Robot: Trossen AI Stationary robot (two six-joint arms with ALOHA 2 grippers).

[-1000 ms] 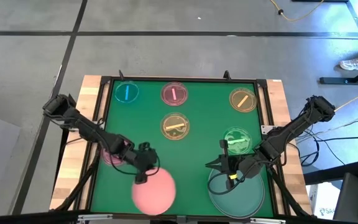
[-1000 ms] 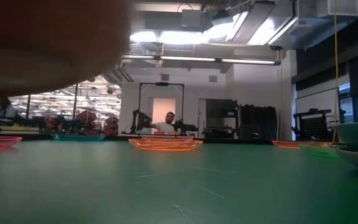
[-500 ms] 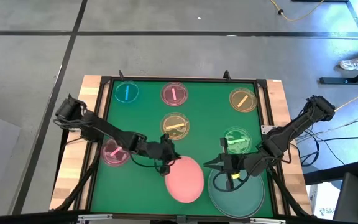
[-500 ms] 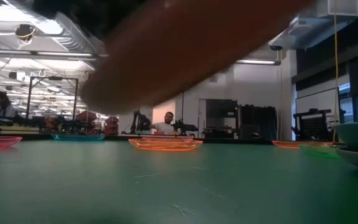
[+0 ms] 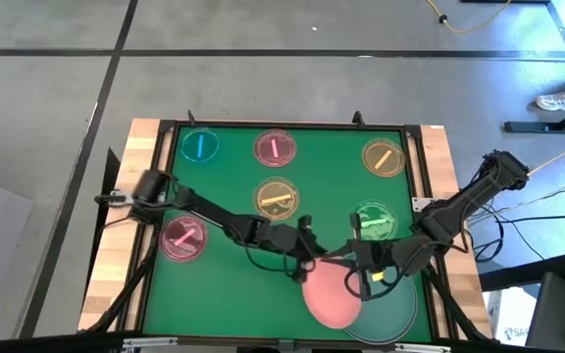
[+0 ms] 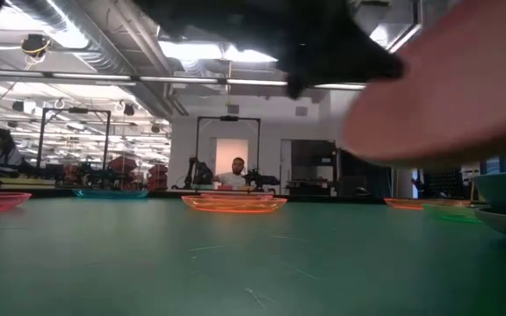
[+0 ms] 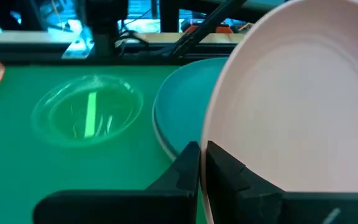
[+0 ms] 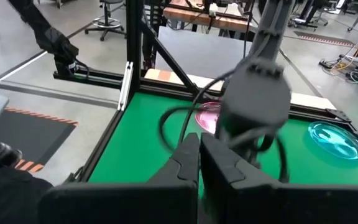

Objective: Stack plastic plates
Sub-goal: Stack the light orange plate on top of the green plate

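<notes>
High view: left pincer [image 5: 307, 263] gripping pink plate [image 5: 333, 294], overlapping teal plate's [image 5: 390, 314] rim.

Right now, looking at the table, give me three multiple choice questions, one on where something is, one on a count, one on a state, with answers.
1. Where is the large pink plate?
A. Flat by the blue plate
B. Held over the teal plate's edge
C. On the floor

2. How many small translucent plates lie on the green mat?
A. Three
B. Nine
C. Six

3. What is the left gripper doing?
A. Shut on the large pink plate
B. Open and empty
C. Out of sight

Answers:
B, the large pink plate overlaps the teal plate.
C, six small discs show from above on the green mat.
A, the left gripper pinches the plate's rim.
</notes>
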